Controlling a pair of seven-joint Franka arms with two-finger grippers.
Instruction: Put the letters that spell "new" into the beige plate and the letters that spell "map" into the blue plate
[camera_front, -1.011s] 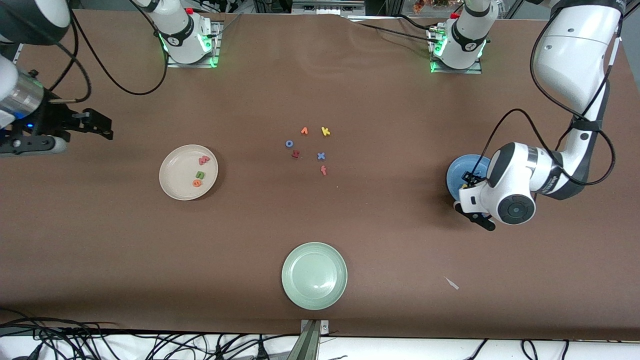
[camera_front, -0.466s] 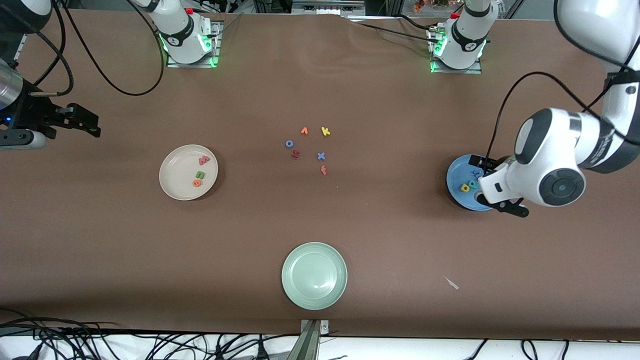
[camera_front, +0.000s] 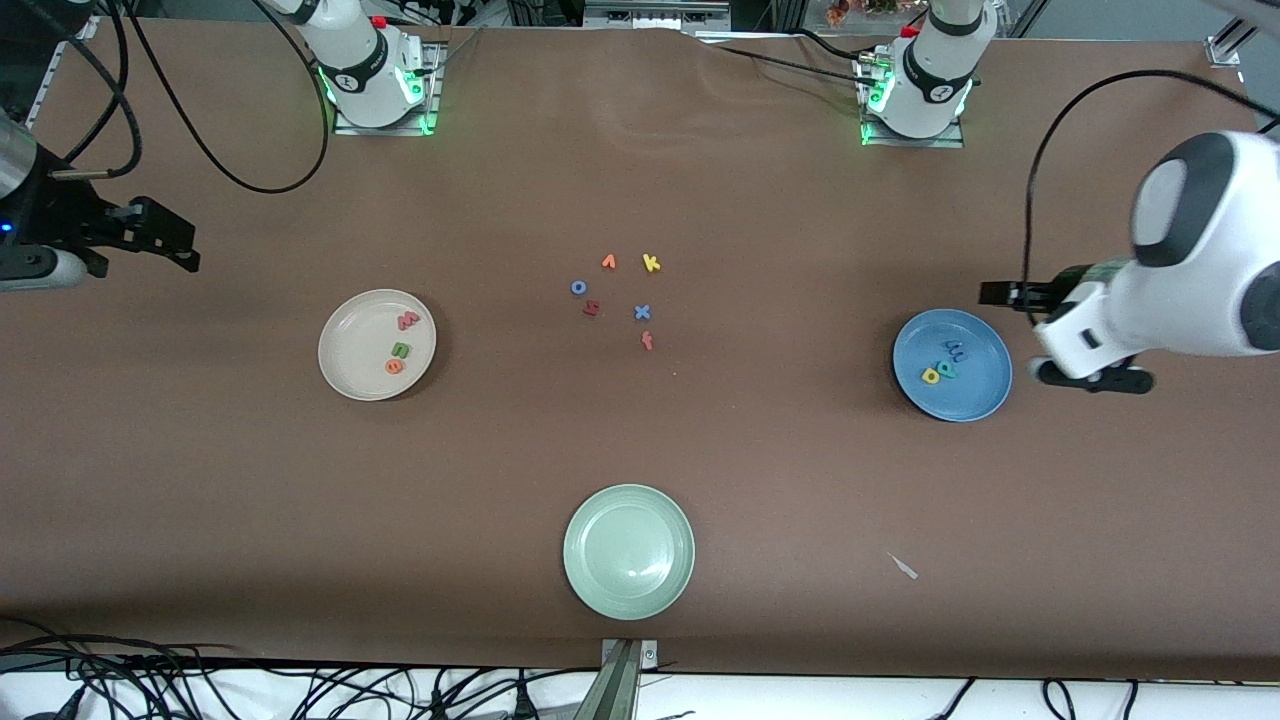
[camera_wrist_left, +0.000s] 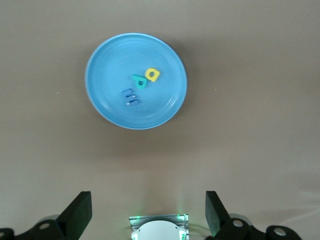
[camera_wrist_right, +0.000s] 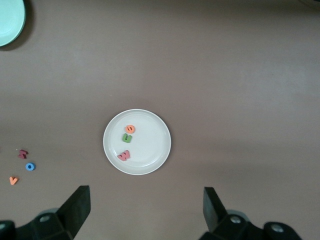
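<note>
**Both words plated, both grippers empty**

Beige plate (camera_front: 377, 345) toward the right arm's end of the table, holding the pinkish-red w (camera_front: 408, 321), green n (camera_front: 401, 350) and orange e (camera_front: 393, 366) in a loose line, none touching the rim; blue plate (camera_front: 952, 364) toward the left arm's end, holding the blue m (camera_front: 956, 350), teal p (camera_front: 946, 368) and yellow a (camera_front: 930, 376), the a and p touching, the m just beside them.

Left gripper (camera_front: 1065, 336) up over bare table just beside the blue plate, fingers (camera_wrist_left: 80, 212) wide apart, nothing between them; right gripper (camera_front: 150, 232) over bare table near the beige plate, toward the table's edge, fingers (camera_wrist_right: 77, 205) likewise spread and empty.

Mid-table, a small cluster of spare letters: orange v (camera_front: 608, 262), yellow k (camera_front: 651, 263), blue o (camera_front: 578, 288), dark red h (camera_front: 591, 308), blue x (camera_front: 642, 312), red f (camera_front: 647, 341); pale green plate (camera_front: 629, 551) nearer the front camera than the cluster, bare.
</note>
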